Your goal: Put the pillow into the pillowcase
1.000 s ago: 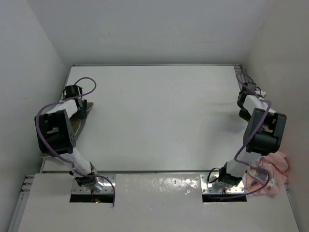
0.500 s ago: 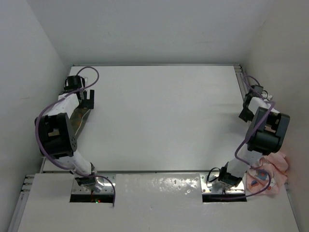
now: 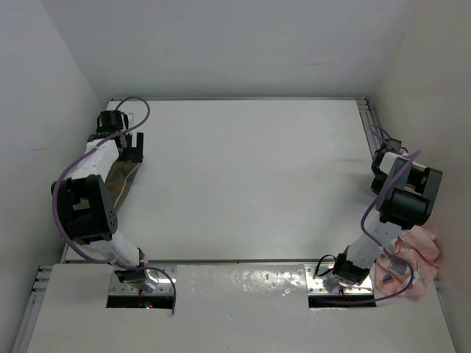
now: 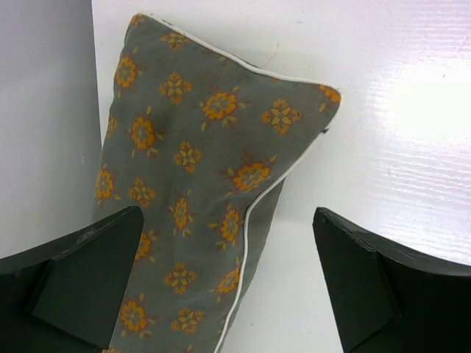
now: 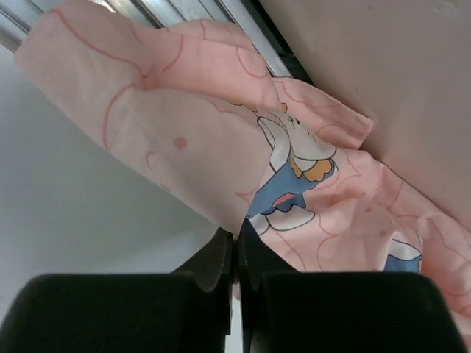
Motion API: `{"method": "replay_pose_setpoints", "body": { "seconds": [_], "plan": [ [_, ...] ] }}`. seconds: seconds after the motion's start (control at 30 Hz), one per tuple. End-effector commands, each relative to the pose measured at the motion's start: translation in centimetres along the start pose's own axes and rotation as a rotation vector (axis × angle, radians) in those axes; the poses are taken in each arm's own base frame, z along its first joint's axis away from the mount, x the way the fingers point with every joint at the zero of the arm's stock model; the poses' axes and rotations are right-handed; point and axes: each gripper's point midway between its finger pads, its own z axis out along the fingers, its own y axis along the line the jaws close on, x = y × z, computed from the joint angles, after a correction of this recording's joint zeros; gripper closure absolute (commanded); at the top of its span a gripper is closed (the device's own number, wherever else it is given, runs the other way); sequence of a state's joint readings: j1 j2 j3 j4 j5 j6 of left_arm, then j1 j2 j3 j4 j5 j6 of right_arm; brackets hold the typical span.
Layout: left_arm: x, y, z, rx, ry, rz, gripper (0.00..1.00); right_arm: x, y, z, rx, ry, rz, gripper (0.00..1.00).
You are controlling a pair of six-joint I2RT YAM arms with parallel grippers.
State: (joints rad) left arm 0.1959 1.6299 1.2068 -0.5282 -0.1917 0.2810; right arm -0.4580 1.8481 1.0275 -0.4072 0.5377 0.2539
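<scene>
You are working over a white table (image 3: 243, 176), with the two cloth pieces lying well apart at opposite sides of the top view. Over the last second your left arm (image 3: 81, 202) has been drawing up toward the upper left of the frame, so it is covering less of the pillow. Your right arm (image 3: 405, 198) has been folding back from the upper right toward the lower right, where the pillowcase (image 3: 418, 254) is lying. I am reading this as the pick-up stage: nothing is inserted, and the two pieces are not yet being brought together.

The pillowcase is sitting crumpled at the lower right, just beside the right arm's base. Bunched like this, it is showing no clear long axis, and I cannot tell which way its opening is facing. The pillow (image 3: 121, 184) is lying along the table's left edge, close against the grey wall (image 4: 44, 110), with its long axis running up and down the frame. In the left wrist view one of its corners is pointing to the upper right.

Your left gripper (image 4: 227, 217) is hanging released, jaws spread wide over the pillow and not closing on it. Your right gripper (image 5: 237, 239) is clenched, and a fold of the pillowcase appears to be pinched at its tips.
</scene>
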Motion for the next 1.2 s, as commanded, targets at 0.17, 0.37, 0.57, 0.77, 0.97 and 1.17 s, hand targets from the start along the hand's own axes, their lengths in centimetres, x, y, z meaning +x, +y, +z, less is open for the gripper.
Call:
{"method": "replay_pose_setpoints", "body": {
  "seconds": [0.17,0.37,0.57,0.77,0.97,1.17],
  "plan": [
    [-3.8,1.4,-2.6,-0.034,-0.112,-0.018,0.0,-2.6,-1.2,-2.4,0.045,-0.122,0.02,1.0],
    [-5.1,1.9,-2.8,-0.044,-0.139,-0.026,0.0,-10.0,7.1,-16.0,-0.229,-0.474,0.003,1.0],
    [-5.8,2.4,-3.3,-0.062,-0.155,-0.032,0.0,-3.7,25.5,-35.3,-0.84,-0.71,-0.422,1.0],
    [-5.5,3.4,-3.8,-0.091,-0.157,-0.037,0.0,1.1,25.2,-52.0,-1.293,-1.054,-0.555,1.0],
    [-6.4,4.0,-4.0,-0.093,-0.178,-0.056,0.0,0.2,24.1,-50.1,-1.414,-0.909,-0.359,1.0],
    [-6.8,4.0,-4.1,-0.086,-0.185,-0.048,0.0,3.7,28.1,-39.7,-1.279,-0.507,-0.396,0.3]
  ]
}}
